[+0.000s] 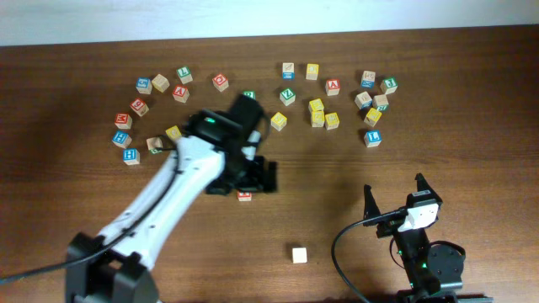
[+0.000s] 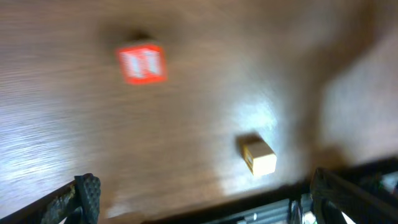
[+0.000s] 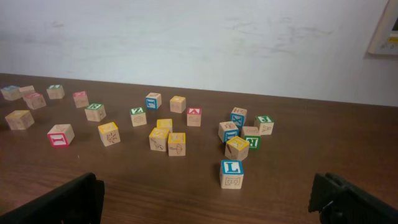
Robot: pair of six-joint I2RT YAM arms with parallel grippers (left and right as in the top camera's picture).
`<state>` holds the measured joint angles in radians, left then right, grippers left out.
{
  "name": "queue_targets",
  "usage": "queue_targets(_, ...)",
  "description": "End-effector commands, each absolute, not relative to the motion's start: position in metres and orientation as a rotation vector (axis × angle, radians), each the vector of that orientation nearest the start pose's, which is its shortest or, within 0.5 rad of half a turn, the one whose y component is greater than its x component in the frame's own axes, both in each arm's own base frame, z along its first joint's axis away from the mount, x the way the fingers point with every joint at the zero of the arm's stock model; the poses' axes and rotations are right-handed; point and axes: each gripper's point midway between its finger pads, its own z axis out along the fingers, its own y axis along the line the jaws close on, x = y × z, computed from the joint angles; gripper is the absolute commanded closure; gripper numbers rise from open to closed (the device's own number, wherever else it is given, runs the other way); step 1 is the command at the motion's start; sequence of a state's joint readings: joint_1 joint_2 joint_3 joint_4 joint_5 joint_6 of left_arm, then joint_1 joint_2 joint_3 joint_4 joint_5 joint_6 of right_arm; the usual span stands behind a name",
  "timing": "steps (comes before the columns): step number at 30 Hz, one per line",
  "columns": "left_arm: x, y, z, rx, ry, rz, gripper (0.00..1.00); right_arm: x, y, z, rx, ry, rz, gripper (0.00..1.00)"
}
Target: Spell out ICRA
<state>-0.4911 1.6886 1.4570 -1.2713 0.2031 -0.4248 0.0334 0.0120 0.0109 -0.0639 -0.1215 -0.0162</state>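
My left gripper (image 1: 246, 185) hangs open over the middle of the table, nothing between its fingers (image 2: 87, 194). A red-faced letter block (image 1: 244, 196) lies on the wood just under it, apart from both fingers. It shows blurred in the left wrist view (image 2: 142, 64), so I cannot read its letter. A plain wooden block (image 1: 299, 254) (image 2: 259, 156) sits nearer the front edge. My right gripper (image 1: 394, 194) (image 3: 208, 208) rests open and empty at the front right, facing the loose blocks.
Several letter blocks lie scattered in an arc across the back of the table, among them a blue L block (image 3: 232, 173) (image 1: 372, 138) nearest my right gripper and a yellow cluster (image 1: 318, 114). My left arm (image 1: 168, 198) crosses the left half.
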Motion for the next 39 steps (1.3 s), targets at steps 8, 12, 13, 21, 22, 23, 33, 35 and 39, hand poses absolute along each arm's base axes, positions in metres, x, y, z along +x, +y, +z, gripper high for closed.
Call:
queue_targets(8,0.254,-0.029,0.212,-0.637,2.9,-0.198,0.01,0.244,0.03,0.158,-0.14,1.637,0.114,0.02)
queue_targets(12,0.241,-0.012,0.209,-0.676,2.929,-0.059,0.01,0.236,0.063,0.167,-0.29,1.585,0.269,0.02)
queue_targets(13,0.243,-0.012,0.209,-0.675,2.922,-0.063,0.01,0.219,0.097,0.173,-0.46,1.53,0.453,0.02)
queue_targets(21,0.255,-0.012,0.211,-0.761,2.853,-0.098,0.01,0.103,0.173,0.185,-1.063,1.28,1.11,0.02)
queue_targets(22,0.255,-0.012,0.211,-0.76,2.853,-0.095,0.01,0.106,0.172,0.186,-1.049,1.282,1.093,0.02)
queue_targets(23,0.255,-0.011,0.211,-0.762,2.855,-0.085,0.01,0.109,0.171,0.189,-1.04,1.272,1.065,0.02)
queue_targets(33,0.25,-0.01,0.21,-0.766,2.871,-0.077,0.01,0.121,0.133,0.338,-0.713,0.83,0.606,0.02)
queue_targets(35,0.25,-0.01,0.21,-0.766,2.871,-0.077,0.01,0.112,0.127,0.369,-0.682,0.781,0.56,0.02)
queue_targets(39,0.25,-0.011,0.21,-0.766,2.872,-0.078,0.01,0.106,0.126,0.42,-0.699,0.853,0.501,0.02)
